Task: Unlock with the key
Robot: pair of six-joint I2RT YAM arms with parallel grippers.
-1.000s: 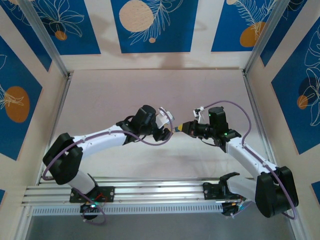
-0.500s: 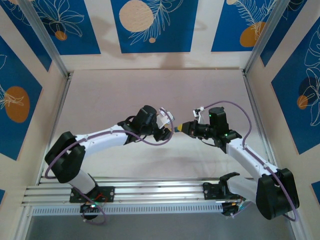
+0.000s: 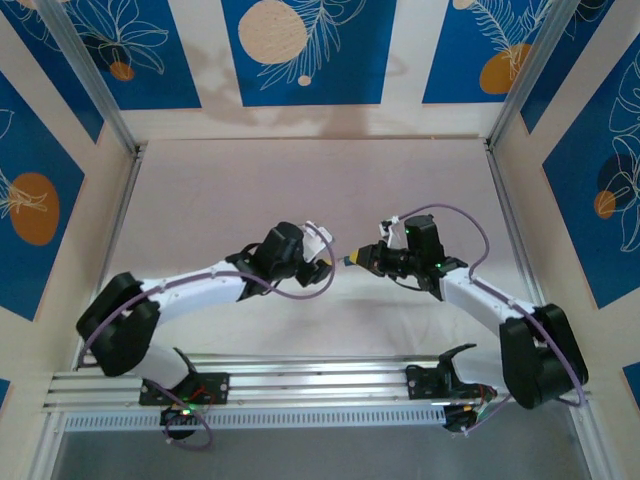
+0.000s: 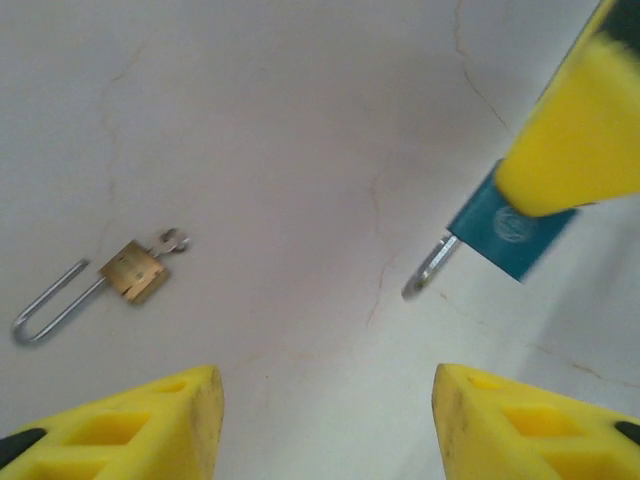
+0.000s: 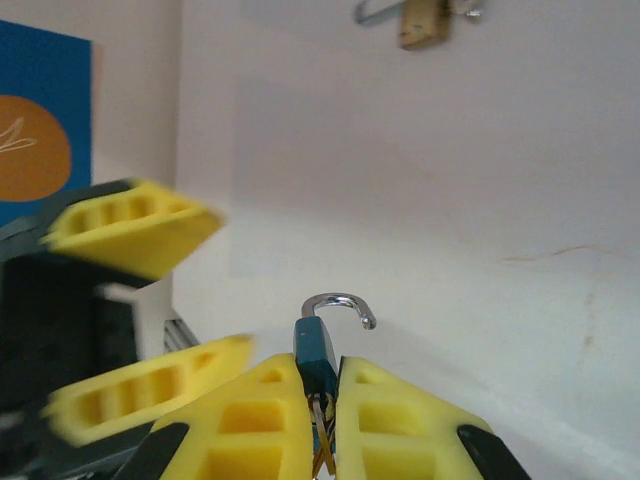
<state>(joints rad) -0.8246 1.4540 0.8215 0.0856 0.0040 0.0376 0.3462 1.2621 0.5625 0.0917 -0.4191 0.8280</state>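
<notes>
My right gripper (image 5: 320,368) is shut on a teal padlock (image 5: 316,345), whose silver shackle (image 5: 340,303) stands open as a hook above the fingertips. A thin brass-coloured piece shows under the lock body between the fingers; I cannot tell if it is the key. In the left wrist view the teal padlock (image 4: 510,230) hangs from a yellow right finger (image 4: 590,130). My left gripper (image 4: 325,388) is open with nothing in it, over bare table. In the top view the left gripper (image 3: 322,265) and right gripper (image 3: 352,260) face each other, nearly tip to tip.
A brass padlock (image 4: 132,271) with a long shackle and a small ring at its base lies flat on the table (image 4: 300,120); the brass padlock (image 5: 424,22) is also at the top of the right wrist view. Blue patterned walls (image 3: 300,50) enclose the table.
The right gripper has moved left with the teal padlock. The left wrist has shifted left and down, and its fingers are blurred in the right wrist view.
</notes>
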